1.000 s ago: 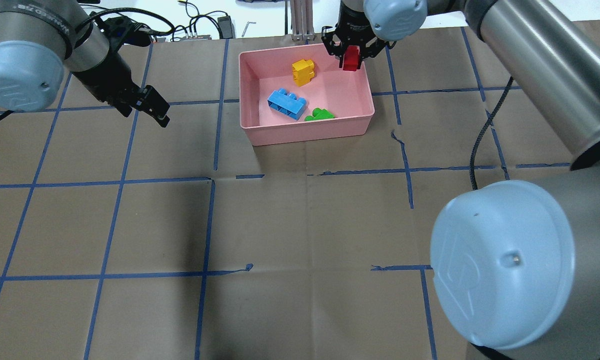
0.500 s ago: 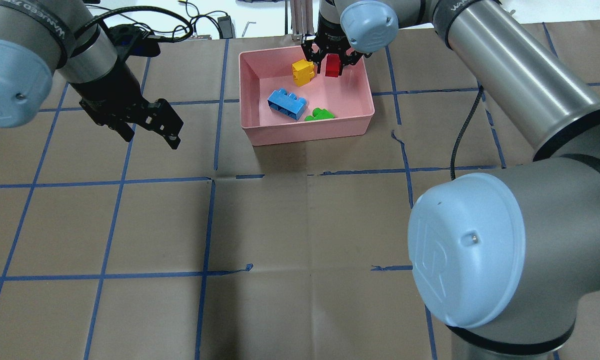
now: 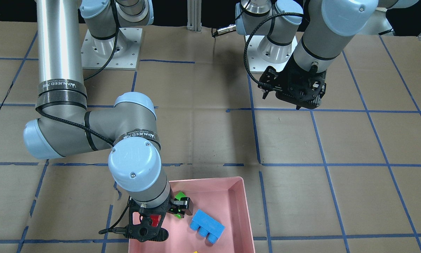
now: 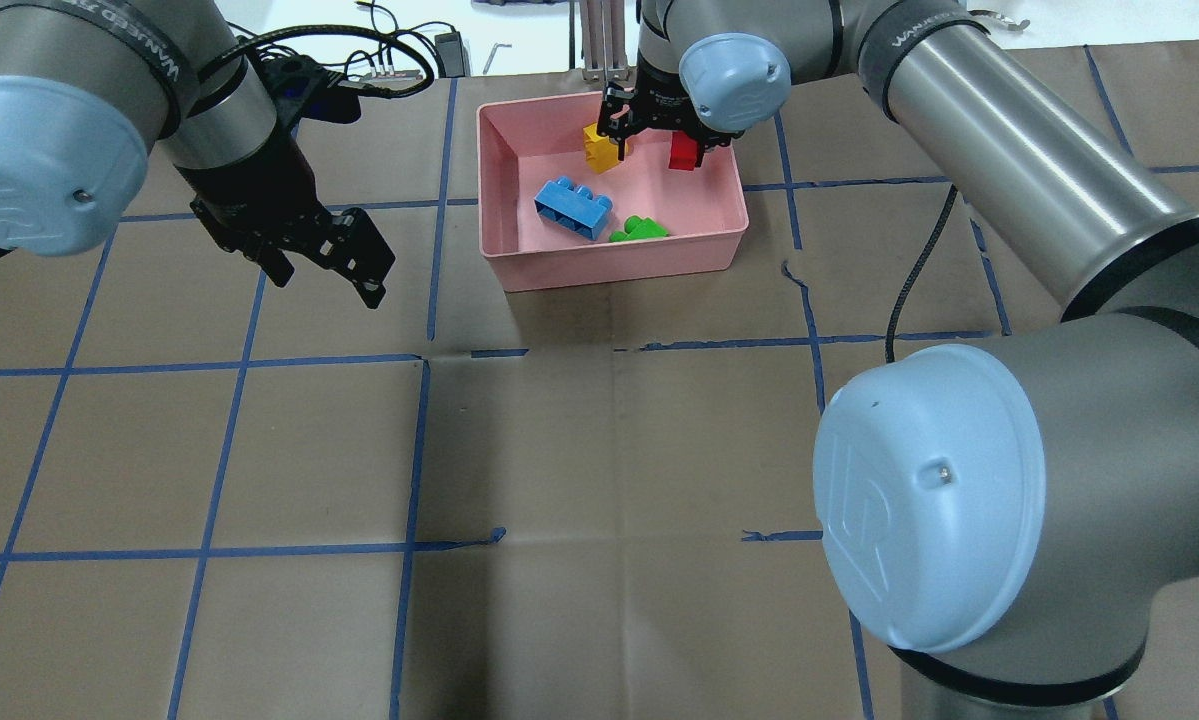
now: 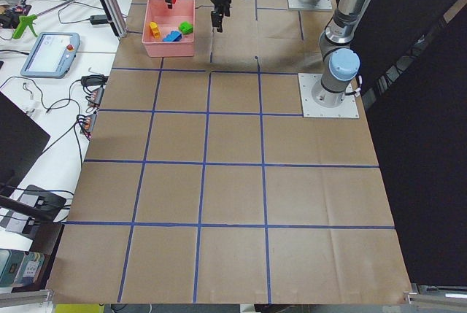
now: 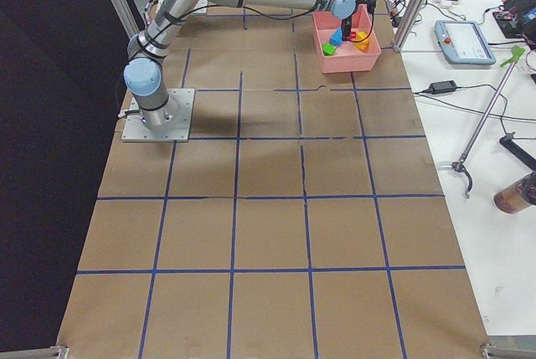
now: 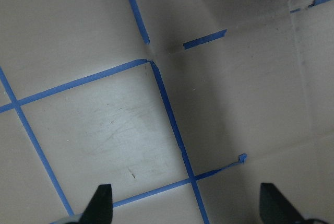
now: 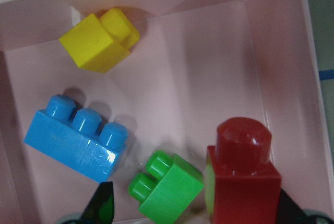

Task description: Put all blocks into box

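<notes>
The brown tabletop [image 4: 599,450] stretches wide under its blue tape grid [image 4: 209,551], and directly beneath the right pincer [image 4: 656,148] sits the pink box [image 4: 609,265]. That pincer hangs over the box's inside with its jaws spread wide, clamping nothing. Well away from the box, the left pincer [image 7: 188,205] hovers above a tape crossing on the tabletop, jaws apart as well. Now the blocks, all four within the box walls. The light blue block [image 8: 78,143] lies ahead of the right pincer, on the side of one finger. The yellow block [image 8: 96,44] is farther ahead, tilted, near a corner. The green block [image 8: 169,187] lies below the gap between the fingers. The red block [image 8: 242,182], stud pointing forward, sits tight beside the other finger; whether it rests on the floor cannot be told.
</notes>
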Controlling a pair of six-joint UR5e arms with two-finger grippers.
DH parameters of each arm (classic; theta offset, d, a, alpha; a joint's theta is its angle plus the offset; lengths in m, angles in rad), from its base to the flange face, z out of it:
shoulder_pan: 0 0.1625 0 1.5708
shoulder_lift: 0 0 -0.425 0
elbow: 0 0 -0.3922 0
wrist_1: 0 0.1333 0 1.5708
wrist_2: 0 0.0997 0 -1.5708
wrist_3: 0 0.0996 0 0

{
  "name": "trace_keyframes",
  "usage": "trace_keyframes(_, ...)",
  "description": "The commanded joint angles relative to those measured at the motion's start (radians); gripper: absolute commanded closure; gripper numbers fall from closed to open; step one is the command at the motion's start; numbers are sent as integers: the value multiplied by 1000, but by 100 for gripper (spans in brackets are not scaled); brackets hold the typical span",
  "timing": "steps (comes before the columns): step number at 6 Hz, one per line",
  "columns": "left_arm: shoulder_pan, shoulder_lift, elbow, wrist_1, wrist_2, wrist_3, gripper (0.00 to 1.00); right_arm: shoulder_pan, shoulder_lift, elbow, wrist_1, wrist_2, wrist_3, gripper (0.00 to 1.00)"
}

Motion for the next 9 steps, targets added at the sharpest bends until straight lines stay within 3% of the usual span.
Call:
trace_keyframes(1,2,11,-3,2,5,1,0,-1,0,17,-9,110,-1,0)
trace_keyframes(9,1,52,-25,-8,-1,3,0,-1,-6,23,-1,94,-74,0)
